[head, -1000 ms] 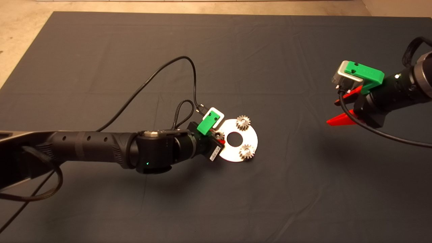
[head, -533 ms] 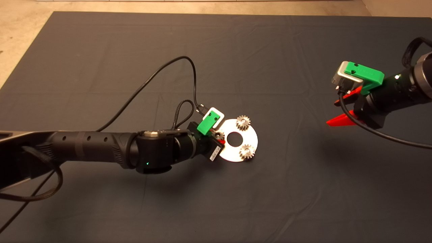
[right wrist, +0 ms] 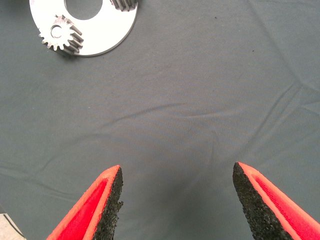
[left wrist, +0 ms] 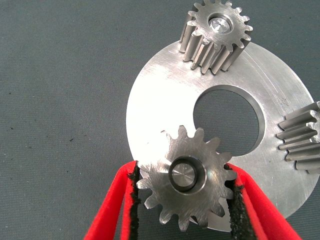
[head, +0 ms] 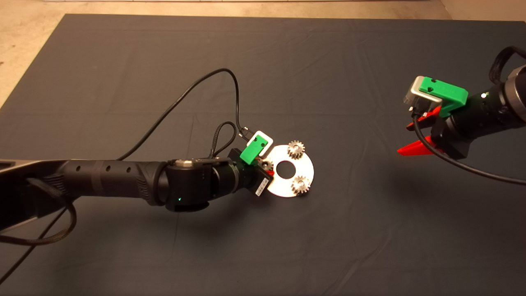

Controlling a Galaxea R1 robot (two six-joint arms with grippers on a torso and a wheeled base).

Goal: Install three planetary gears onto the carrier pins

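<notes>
The flat silver disc (head: 306,166) lies mid-mat. Two planetary gears (head: 296,149) (head: 301,185) sit on carrier pins at its far and near right. My left gripper (head: 267,166) is at the disc's left edge, shut on the third planetary gear (left wrist: 185,182). Both pads (left wrist: 134,200) press against its teeth. That gear sits over a carrier pin (left wrist: 181,175), whose top shows in the bore. Another pin top (left wrist: 219,24) shows in the gear across the disc (left wrist: 160,100). My right gripper (head: 403,139) hovers open over the mat at the right, holding nothing.
A black cable (head: 197,86) loops over the mat behind the left arm. In the right wrist view the disc (right wrist: 105,30) with two gears (right wrist: 62,35) lies well ahead of the open right gripper (right wrist: 176,172), with wrinkled mat between.
The right gripper has shifted very slightly nearer the front of the mat. The left arm, the disc and the gears have not moved.
</notes>
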